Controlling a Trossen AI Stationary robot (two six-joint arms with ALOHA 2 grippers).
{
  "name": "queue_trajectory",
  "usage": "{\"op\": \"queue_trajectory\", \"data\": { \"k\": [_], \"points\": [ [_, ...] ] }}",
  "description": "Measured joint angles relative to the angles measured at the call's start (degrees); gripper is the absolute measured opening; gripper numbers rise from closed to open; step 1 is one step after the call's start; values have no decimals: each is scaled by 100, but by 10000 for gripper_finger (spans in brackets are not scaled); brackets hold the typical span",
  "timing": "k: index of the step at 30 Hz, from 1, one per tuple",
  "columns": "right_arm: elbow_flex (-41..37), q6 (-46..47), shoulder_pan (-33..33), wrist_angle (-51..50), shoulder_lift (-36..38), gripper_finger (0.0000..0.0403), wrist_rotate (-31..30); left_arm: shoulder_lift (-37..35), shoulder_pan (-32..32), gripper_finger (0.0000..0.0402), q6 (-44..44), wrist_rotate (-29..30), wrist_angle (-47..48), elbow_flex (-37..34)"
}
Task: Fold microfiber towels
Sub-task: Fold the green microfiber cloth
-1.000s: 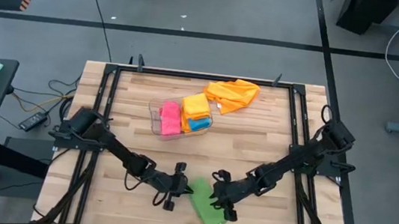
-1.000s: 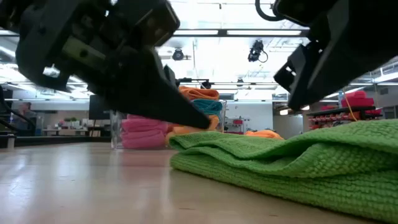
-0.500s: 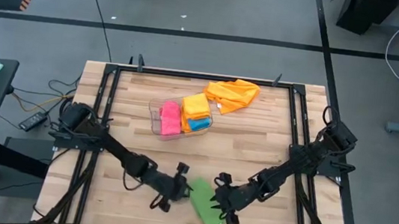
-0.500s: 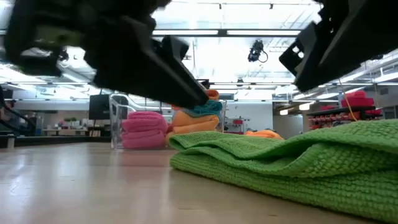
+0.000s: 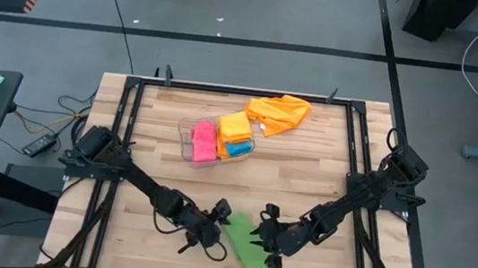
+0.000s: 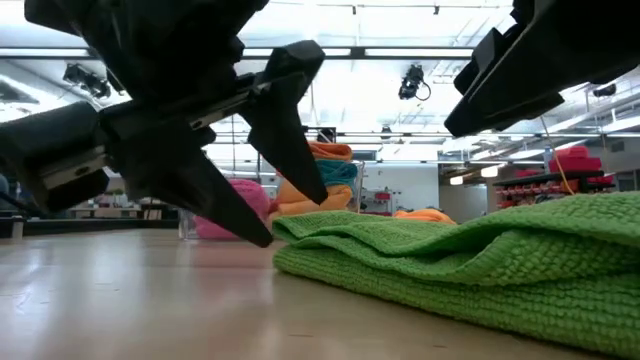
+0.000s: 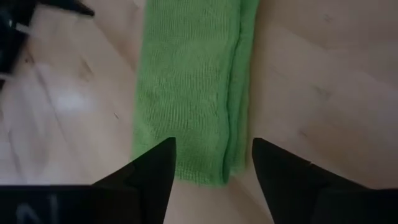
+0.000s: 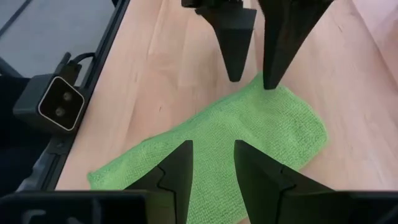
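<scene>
Green folded towel [image 5: 243, 244] lies diagonally near the table's front edge.

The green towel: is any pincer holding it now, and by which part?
No. The green towel lies folded on the table. The left pincer stands open at its end; the right pincer is open above it.

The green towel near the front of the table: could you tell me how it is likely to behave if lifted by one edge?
The green towel lies in soft, rounded folds, so it would probably droop and unfold. Its looped weave looks grippy, so it should not slip, and it seems light.
</scene>
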State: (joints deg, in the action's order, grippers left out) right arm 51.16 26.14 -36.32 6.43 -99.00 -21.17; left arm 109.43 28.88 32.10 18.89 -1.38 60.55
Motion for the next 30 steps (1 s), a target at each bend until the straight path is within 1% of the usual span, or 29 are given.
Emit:
{"op": "queue_trajectory", "data": {
  "k": [7,11,17,22,24,26,28,30],
  "points": [
    [0,-8,2,32,0,125,-4,76,-76,192,152,-98,-16,4],
    [0,-21,2,87,0,125,-4,148,-190,188,164,-325,-72,9],
    [0,-62,2,135,0,125,-9,257,-280,185,193,-382,-49,11],
    [0,-87,2,177,0,125,-9,295,-281,168,286,-447,-31,20],
    [0,-120,2,213,0,125,-9,297,-287,155,257,-456,-19,17],
    [0,-169,2,291,0,125,-9,299,-300,133,164,-484,-17,15],
    [0,-193,2,353,0,125,-9,307,-298,100,134,-492,-14,13],
    [0,-197,2,443,0,125,-76,319,-297,60,-26,-489,-49,7]
  ]
}}
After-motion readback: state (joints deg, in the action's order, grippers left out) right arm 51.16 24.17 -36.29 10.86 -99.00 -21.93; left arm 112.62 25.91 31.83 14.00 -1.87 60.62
